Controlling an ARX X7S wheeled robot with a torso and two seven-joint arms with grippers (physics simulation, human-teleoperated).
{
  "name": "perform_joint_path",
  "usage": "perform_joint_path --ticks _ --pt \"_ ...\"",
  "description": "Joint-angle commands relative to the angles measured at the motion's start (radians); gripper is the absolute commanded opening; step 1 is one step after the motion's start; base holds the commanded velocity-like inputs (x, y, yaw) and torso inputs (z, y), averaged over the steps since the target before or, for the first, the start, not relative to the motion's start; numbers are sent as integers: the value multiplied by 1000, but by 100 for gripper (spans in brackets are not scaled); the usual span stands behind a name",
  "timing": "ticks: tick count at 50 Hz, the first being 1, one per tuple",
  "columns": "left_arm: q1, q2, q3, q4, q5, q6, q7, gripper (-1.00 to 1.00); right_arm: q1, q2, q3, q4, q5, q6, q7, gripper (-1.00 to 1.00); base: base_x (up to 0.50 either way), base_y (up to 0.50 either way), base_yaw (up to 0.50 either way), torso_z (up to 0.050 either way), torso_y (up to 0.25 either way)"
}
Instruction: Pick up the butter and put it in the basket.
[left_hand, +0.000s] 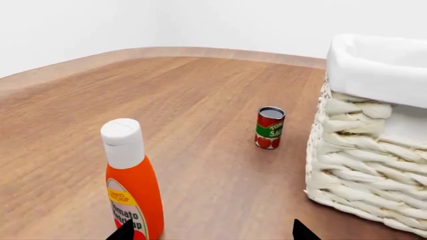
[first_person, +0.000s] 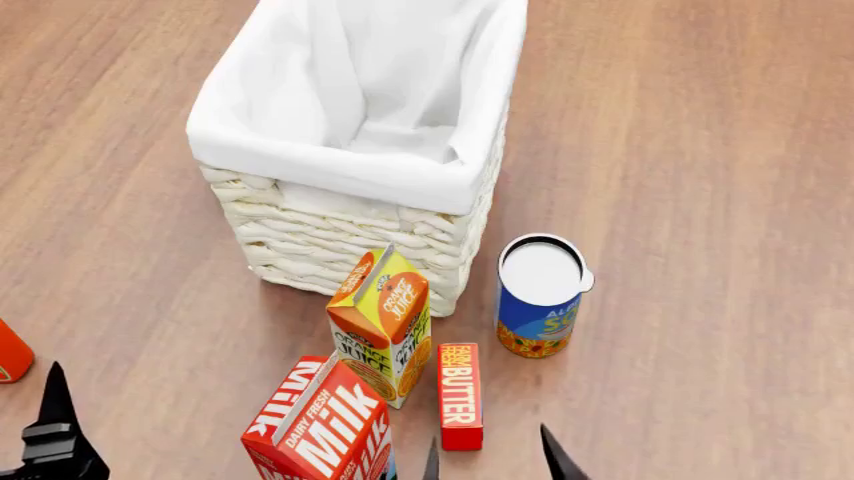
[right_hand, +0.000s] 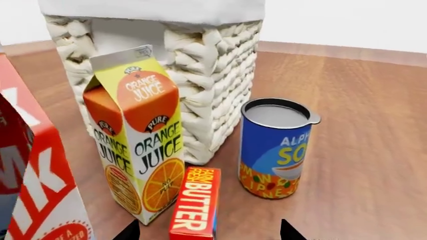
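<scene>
The butter (first_person: 459, 394) is a slim red box with white lettering, lying flat on the wooden table between the orange juice carton (first_person: 380, 325) and the blue can (first_person: 539, 296). In the right wrist view the butter (right_hand: 195, 203) lies between my right gripper's (right_hand: 208, 234) two spread fingertips, which stand apart from it. From the head camera the right gripper (first_person: 489, 458) is open just in front of the butter's near end. The cream wicker basket (first_person: 354, 225) with its white liner stands beyond the cartons. My left gripper (left_hand: 212, 233) is open and holds nothing, near the basket's (left_hand: 360, 165) side.
A red-and-white milk carton (first_person: 320, 425) stands left of the butter, close to the right gripper. The orange ketchup bottle (left_hand: 132, 185) stands right by the left gripper's fingertip. A small tomato sauce can (left_hand: 269, 128) stands beside the basket.
</scene>
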Motion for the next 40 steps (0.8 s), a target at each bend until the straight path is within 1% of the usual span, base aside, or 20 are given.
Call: perform_joint_path --ticks 1,14,25,35,40 --pt "8 -5 0 21 -11 -9 -7 100 40 4 -5 -25 38 100 2 100 0 0 0 0 0" --pt "20 -4 5 38 -16 -14 -17 100 71 21 -31 -69 50 209 -5 100 0 0 0 0 0" --pt "25 -9 3 55 -27 -20 -23 100 105 14 -33 -38 74 256 -9 100 0 0 0 0 0" --pt "29 -15 -8 74 -46 -31 -30 100 134 1 -24 34 110 250 -32 100 0 0 0 0 0" --pt "31 -18 -11 81 -52 -34 -33 100 149 6 -25 31 124 290 -32 100 0 0 0 0 0"
